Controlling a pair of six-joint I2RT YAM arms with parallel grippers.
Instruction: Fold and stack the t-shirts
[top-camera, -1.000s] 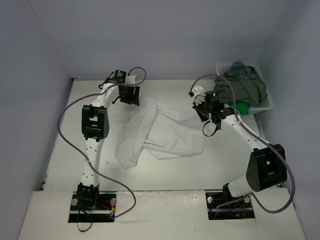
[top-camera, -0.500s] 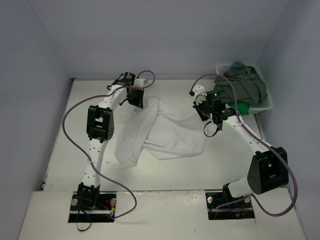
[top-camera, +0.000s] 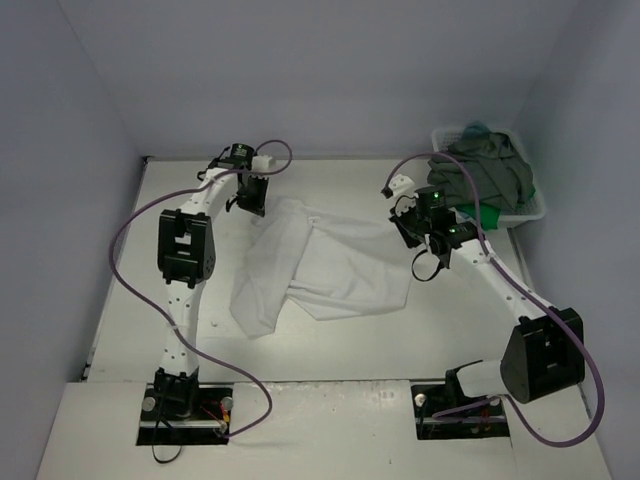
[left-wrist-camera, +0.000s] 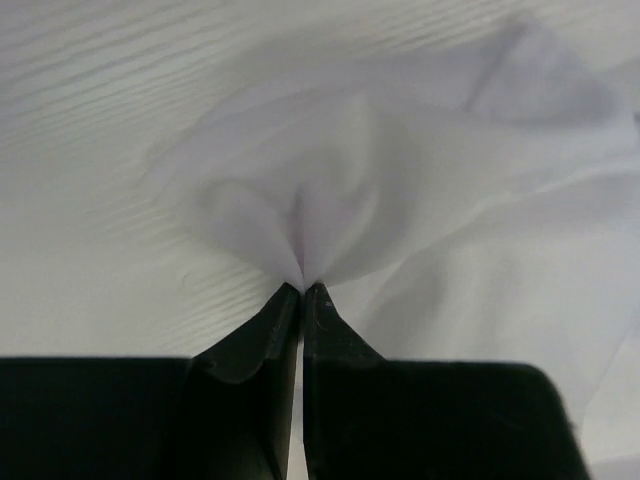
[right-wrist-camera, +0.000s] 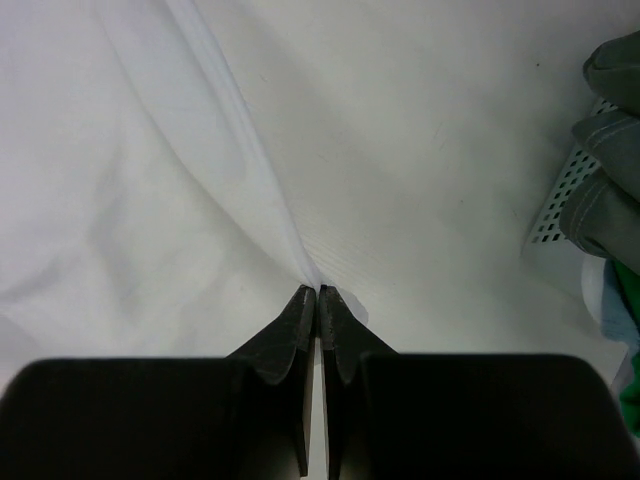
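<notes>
A white t-shirt (top-camera: 325, 265) lies crumpled across the middle of the table. My left gripper (top-camera: 252, 205) is shut on its far left corner, and the cloth (left-wrist-camera: 310, 210) puckers up into the closed tips (left-wrist-camera: 303, 290). At the shirt's far right edge my right gripper (top-camera: 410, 228) is shut on a raised fold (right-wrist-camera: 240, 170), with the tips (right-wrist-camera: 318, 292) pinching it. A dark grey t-shirt (top-camera: 485, 175) is heaped in the basket, with a bright green one (top-camera: 487, 215) under it and a bit of teal-blue (top-camera: 476, 127) at the top.
The white lattice basket (top-camera: 530, 210) stands at the far right against the wall, and its side (right-wrist-camera: 565, 195) shows in the right wrist view. Purple cables loop from both arms. Walls close the table on the left, back and right.
My left gripper has closed on the shirt's far left corner and shifted a little left. The right gripper, still shut on the cloth, has moved slightly right and nearer.
</notes>
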